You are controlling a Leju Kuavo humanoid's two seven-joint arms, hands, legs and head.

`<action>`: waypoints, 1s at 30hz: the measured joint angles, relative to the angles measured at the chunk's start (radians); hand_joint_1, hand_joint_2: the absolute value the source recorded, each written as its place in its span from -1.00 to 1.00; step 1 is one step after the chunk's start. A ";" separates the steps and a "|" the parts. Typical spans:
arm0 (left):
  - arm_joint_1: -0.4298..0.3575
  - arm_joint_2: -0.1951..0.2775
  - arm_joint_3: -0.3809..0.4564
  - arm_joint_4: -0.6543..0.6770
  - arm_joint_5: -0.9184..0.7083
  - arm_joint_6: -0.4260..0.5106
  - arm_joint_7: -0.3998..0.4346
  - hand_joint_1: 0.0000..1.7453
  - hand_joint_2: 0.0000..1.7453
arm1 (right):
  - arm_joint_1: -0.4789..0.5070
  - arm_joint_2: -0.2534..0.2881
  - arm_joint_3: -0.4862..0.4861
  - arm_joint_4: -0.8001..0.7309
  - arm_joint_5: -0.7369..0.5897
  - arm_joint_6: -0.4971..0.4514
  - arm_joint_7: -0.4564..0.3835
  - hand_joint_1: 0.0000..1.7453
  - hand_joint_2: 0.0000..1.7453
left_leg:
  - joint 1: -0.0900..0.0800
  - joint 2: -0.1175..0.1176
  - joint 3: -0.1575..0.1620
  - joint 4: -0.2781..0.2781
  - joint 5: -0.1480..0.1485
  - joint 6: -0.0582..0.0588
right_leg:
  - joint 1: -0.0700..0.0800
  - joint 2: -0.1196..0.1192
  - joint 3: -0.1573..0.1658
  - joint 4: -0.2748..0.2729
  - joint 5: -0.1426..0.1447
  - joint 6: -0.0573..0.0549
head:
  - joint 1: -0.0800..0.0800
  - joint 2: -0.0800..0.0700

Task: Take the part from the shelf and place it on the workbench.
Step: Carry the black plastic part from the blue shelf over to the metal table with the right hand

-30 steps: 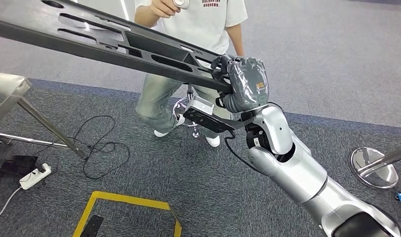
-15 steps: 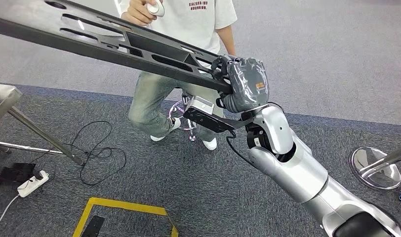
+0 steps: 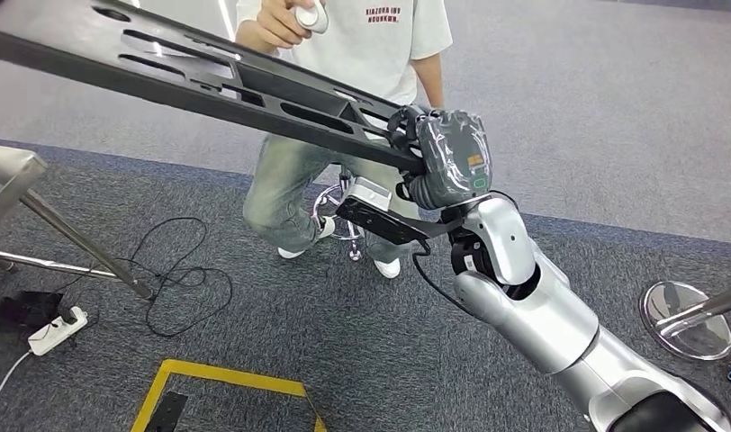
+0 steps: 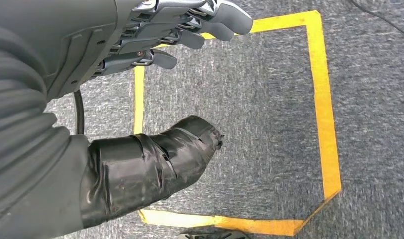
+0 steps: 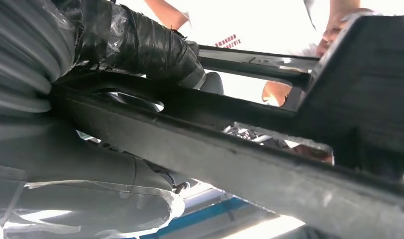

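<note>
The part (image 3: 191,76) is a long black plastic beam with several cut-out slots. It runs from the upper left of the head view down to my right hand (image 3: 443,155), which grips its near end up in the air. In the right wrist view the part (image 5: 230,149) crosses close to the camera, and the taped thumb (image 5: 150,47) wraps over it. My left hand (image 4: 155,64) hangs over the carpet holding nothing, fingers loosely bent and apart from the taped thumb (image 4: 155,162).
A person (image 3: 344,54) in a white shirt and jeans sits just behind the part, holding a small device. A metal table leg (image 3: 74,238), a power strip (image 3: 51,328) with cables and yellow floor tape (image 3: 227,373) lie left. A round stand base (image 3: 686,315) sits right.
The whole picture has shifted a little, so the camera moved. The person has stayed in the same place. My right hand keeps its grip on the part.
</note>
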 joint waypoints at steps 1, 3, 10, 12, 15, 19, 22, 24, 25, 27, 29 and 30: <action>0.000 -0.001 0.000 0.000 0.000 0.001 0.000 -1.00 1.00 | 0.000 -0.001 0.000 0.000 0.004 -0.002 0.001 1.00 1.00 | 0.002 -0.007 0.000 0.005 -0.004 -0.005 | -0.004 0.012 0.029 -0.065 0.031 0.002 | 0.000 0.000; -0.001 -0.001 0.000 0.000 0.001 0.002 -0.003 -1.00 1.00 | 0.001 -0.003 0.000 -0.001 0.012 -0.006 0.001 1.00 1.00 | 0.003 -0.022 -0.007 0.018 -0.011 -0.017 | -0.007 0.035 0.072 -0.157 0.059 0.001 | -0.001 0.000; 0.014 0.002 0.000 0.000 0.017 -0.005 -0.025 -1.00 1.00 | -0.002 -0.001 0.000 -0.004 0.029 -0.011 -0.012 1.00 1.00 | 0.009 0.004 -0.072 0.137 -0.071 -0.053 | -0.001 0.000 0.098 -0.189 0.057 -0.039 | -0.006 0.000; 0.013 0.004 0.000 0.000 0.018 -0.008 -0.028 -1.00 1.00 | -0.003 0.002 0.000 -0.003 0.029 -0.012 -0.015 1.00 1.00 | 0.010 0.013 -0.128 0.244 -0.114 -0.058 | 0.003 -0.014 0.099 -0.188 0.054 -0.044 | -0.007 0.000; 0.016 0.003 0.000 0.000 0.018 -0.010 -0.030 -1.00 1.00 | -0.002 0.007 0.000 -0.003 0.029 -0.012 -0.016 1.00 1.00 | 0.009 0.018 -0.154 0.277 -0.099 -0.056 | 0.008 -0.037 0.102 -0.188 0.050 -0.047 | -0.007 0.000; 0.014 0.005 0.000 0.000 0.019 -0.009 -0.033 -1.00 1.00 | -0.005 0.013 0.000 -0.003 0.030 -0.011 -0.016 1.00 1.00 | -0.004 0.064 -0.037 0.043 0.000 -0.034 | 0.016 -0.068 0.113 -0.188 0.039 -0.038 | -0.006 0.000; 0.014 0.006 0.000 0.000 0.018 -0.004 -0.040 -1.00 1.00 | -0.007 0.013 0.000 -0.003 0.030 -0.010 -0.017 1.00 1.00 | -0.012 0.052 -0.025 0.014 0.002 -0.017 | 0.019 -0.088 0.119 -0.191 0.033 -0.024 | -0.005 0.000; 0.016 0.006 0.000 0.000 0.017 -0.001 -0.042 -1.00 1.00 | -0.008 0.013 0.000 -0.003 0.031 -0.010 -0.017 1.00 1.00 | -0.008 0.036 -0.019 0.005 0.007 -0.006 | 0.017 -0.074 0.114 -0.172 0.016 -0.014 | -0.004 0.000; 0.015 0.006 0.000 0.000 0.017 0.000 -0.043 -1.00 1.00 | -0.008 0.013 0.000 -0.004 0.031 -0.010 -0.017 1.00 1.00 | -0.005 0.029 -0.015 0.001 0.009 -0.001 | 0.016 -0.057 0.098 -0.137 -0.006 -0.011 | -0.003 0.000; 0.013 0.006 0.000 0.000 0.017 0.001 -0.044 -1.00 1.00 | -0.006 0.013 0.000 -0.003 0.031 -0.010 -0.018 1.00 1.00 | -0.004 0.013 -0.013 -0.001 0.009 0.007 | 0.014 -0.025 0.036 -0.010 -0.067 -0.008 | 0.000 0.000; 0.012 0.006 0.000 0.000 0.017 0.002 -0.044 -1.00 1.00 | -0.002 0.013 0.000 -0.003 0.031 -0.010 -0.018 1.00 1.00 | -0.004 -0.007 -0.012 0.001 0.008 0.008 | 0.013 -0.017 -0.021 0.090 -0.091 -0.007 | 0.001 0.000; 0.013 0.006 0.000 0.000 0.017 0.002 -0.044 -1.00 1.00 | -0.001 0.013 0.000 -0.003 0.031 -0.010 -0.018 1.00 1.00 | -0.003 -0.019 -0.012 0.002 0.007 0.008 | 0.012 -0.016 -0.026 0.090 -0.075 -0.006 | 0.001 0.000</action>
